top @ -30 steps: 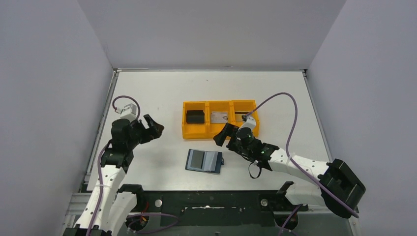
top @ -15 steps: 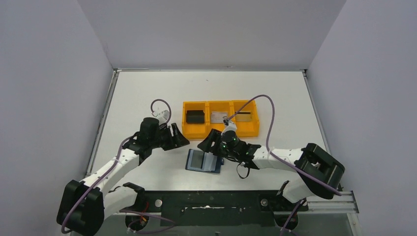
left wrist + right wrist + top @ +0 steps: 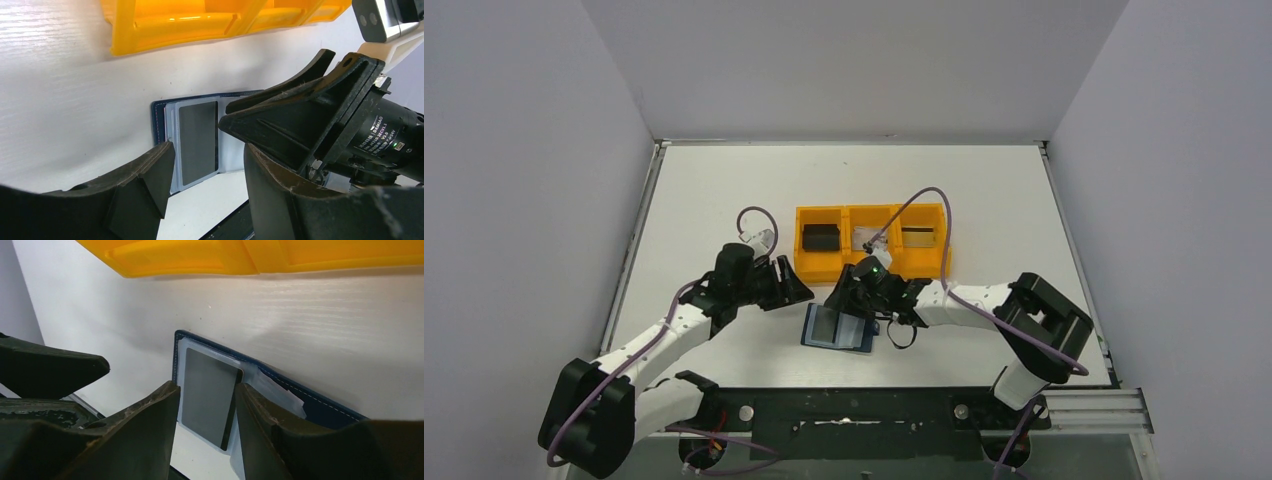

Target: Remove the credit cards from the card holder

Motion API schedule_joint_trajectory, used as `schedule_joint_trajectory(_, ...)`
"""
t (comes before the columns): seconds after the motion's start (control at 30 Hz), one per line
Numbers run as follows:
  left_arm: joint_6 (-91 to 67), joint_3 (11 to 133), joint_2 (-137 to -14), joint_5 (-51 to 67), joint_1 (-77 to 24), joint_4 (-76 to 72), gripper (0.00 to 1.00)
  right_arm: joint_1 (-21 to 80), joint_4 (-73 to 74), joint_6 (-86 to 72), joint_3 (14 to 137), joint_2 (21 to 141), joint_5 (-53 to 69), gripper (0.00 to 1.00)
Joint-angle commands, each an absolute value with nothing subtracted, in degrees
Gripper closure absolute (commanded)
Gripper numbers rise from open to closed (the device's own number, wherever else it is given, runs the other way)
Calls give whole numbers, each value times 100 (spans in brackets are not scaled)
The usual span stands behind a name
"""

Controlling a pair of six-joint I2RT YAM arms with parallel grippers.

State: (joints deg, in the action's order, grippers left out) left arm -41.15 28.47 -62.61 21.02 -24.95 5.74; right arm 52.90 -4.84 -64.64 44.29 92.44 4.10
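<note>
L claw (image 3: 794,288) & R claw (image 3: 840,298): matt black, grey dust-scuffs on edges. Under R claw, holder (image 3: 320,407): navy outside w/ pale stitch line, blue-grey see-through pockets inside. Card (image 3: 207,392) seen between R claw's fingers: plain dark grey, no print. Beyond both claws, tray (image 3: 872,268): orange-yellow. Gold card (image 3: 916,237) in it: tan w/ dark stripe. Worktop (image 3: 724,190): white, faint grain. Arms (image 3: 664,335): white, black joints. Cables (image 3: 924,195): purple.

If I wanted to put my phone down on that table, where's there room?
The table is bare behind the orange tray up to the back wall, and right of the tray toward the side wall. It is crowded just in front of the tray, where the left gripper and right gripper meet over the open card holder.
</note>
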Motion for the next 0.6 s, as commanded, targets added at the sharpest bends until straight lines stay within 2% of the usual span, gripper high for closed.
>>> schedule_joint_trajectory(0.0, -4063, 2897, -6227, 2039, -2522, 297, 48, 5365, 235, -6388, 4759, 9136, 189, 57)
schedule_joint_trajectory(0.07, -4065, 2831, -6211, 2077, -2531, 291, 48, 5512, 613, -6308, 4948, 9108, -29, 62)
schedule_joint_trajectory(0.17, -4070, 2755, -6205, 2087, -2531, 241, 48, 5743, 1120, -6166, 5300, 9130, -378, 61)
schedule_joint_trajectory(0.3, -4084, 2751, -6262, 2008, -2531, 237, 48, 5664, 1044, -6290, 5195, 9246, -62, 57)
schedule_joint_trajectory(0.47, -4168, 2684, -6352, 2100, -2531, -24, 48, 5523, 1273, -6525, 5073, 9338, 30, 57)
schedule_joint_trajectory(0.57, -4077, 2768, -6511, 2197, -2531, -31, 48, 5215, 710, -6500, 4754, 9428, 508, 58)
